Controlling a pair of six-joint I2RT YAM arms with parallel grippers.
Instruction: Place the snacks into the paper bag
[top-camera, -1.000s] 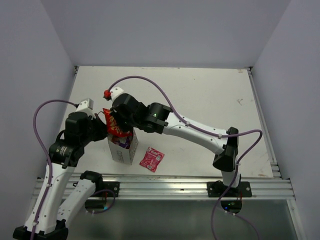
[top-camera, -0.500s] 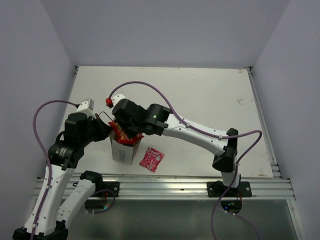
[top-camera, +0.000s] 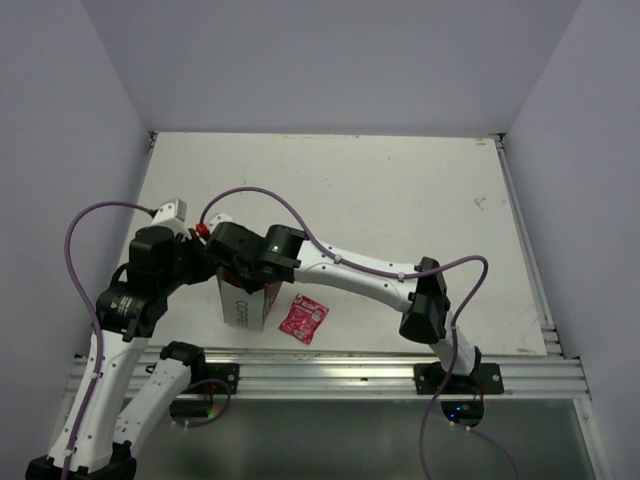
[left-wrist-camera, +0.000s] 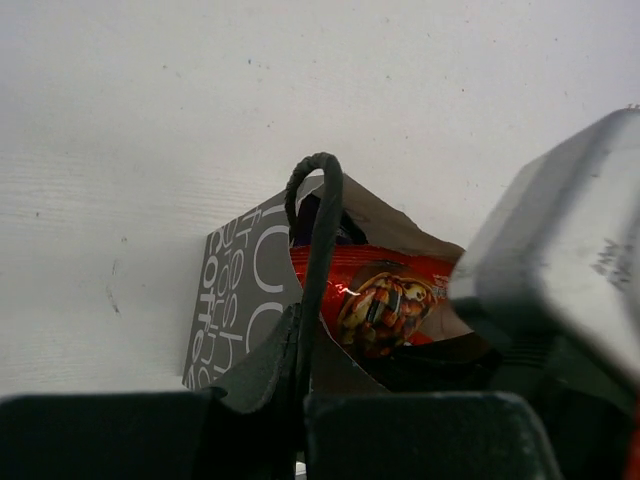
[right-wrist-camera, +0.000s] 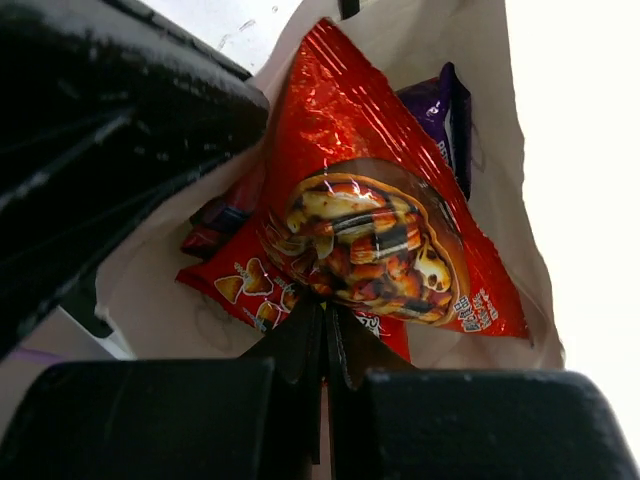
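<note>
Red chip bag (right-wrist-camera: 370, 230) at right claw (right-wrist-camera: 325, 318), brown-orange snack print; purple packet (right-wrist-camera: 440, 110) beyond it; beige paper bag (top-camera: 242, 308), grey lettering; pink-red sachet (top-camera: 303, 318).

A white table (top-camera: 400, 190) — faint scuff (top-camera: 480, 203) at right — between pale lilac walls (top-camera: 330, 60).

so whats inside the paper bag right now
The red chip bag, pinched by the right hand, fills the mouth of the paper bag, with a purple packet behind it. Anything beneath them, and the bag's floor, is covered.
</note>
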